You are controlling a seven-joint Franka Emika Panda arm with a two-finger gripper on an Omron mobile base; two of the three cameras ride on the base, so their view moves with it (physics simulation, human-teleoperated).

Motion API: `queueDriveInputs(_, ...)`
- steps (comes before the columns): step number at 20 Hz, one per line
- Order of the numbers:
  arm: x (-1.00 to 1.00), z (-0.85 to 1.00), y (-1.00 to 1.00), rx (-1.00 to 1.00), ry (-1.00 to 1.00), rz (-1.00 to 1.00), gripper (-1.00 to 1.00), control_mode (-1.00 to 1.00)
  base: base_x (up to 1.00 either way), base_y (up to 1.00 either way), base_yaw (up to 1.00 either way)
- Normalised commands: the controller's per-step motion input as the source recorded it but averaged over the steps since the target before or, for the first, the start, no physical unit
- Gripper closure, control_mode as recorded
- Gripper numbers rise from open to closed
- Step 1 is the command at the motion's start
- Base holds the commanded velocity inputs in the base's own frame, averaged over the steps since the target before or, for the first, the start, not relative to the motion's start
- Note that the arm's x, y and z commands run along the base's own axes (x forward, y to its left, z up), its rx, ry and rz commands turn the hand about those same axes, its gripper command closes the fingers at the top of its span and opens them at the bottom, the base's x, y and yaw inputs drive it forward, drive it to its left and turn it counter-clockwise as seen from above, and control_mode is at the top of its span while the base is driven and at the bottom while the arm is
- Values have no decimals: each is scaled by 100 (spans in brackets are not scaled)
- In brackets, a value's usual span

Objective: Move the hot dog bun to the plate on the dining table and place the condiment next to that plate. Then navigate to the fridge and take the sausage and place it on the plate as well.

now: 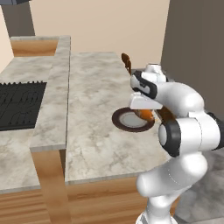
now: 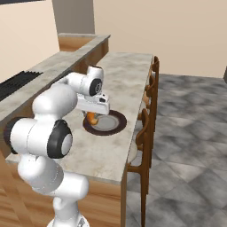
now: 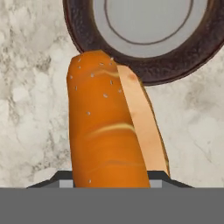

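My gripper [image 1: 146,112] is shut on the hot dog bun [image 1: 147,115], a golden-orange roll with a lighter cut edge. It hangs low over the near rim of the round dark plate [image 1: 119,121] on the marble dining table [image 1: 96,96]. From the right, the gripper [image 2: 92,113] and bun [image 2: 91,118] sit at the plate's [image 2: 116,128] left edge. In the hand view the bun [image 3: 103,131] runs up from the gripper [image 3: 111,177], its tip reaching the plate's rim [image 3: 205,48]. The condiment and sausage are out of view.
A lower counter with a black cooktop [image 1: 19,105] lies to the left, behind a raised ledge [image 1: 54,100]. Wooden chairs [image 2: 148,115] line the table's right side. A tall grey panel [image 1: 194,39] stands at the back right. Tiled floor [image 2: 190,124] opens beyond the chairs.
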Motion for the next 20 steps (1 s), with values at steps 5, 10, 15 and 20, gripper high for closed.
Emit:
queueDriveInputs(5, 95, -52, 0, 0, 6, 0, 100, -100, 0, 0, 0)
queueDriveInputs(10, 74, -70, 0, -1, 3, 0, 100, -100, 0, 0, 0)
queueDriveInputs(15, 60, -60, 0, -2, 0, 0, 100, -100, 0, 0, 0)
queueDriveInputs(20, 51, -45, 0, -3, -5, 0, 100, -100, 0, 0, 0)
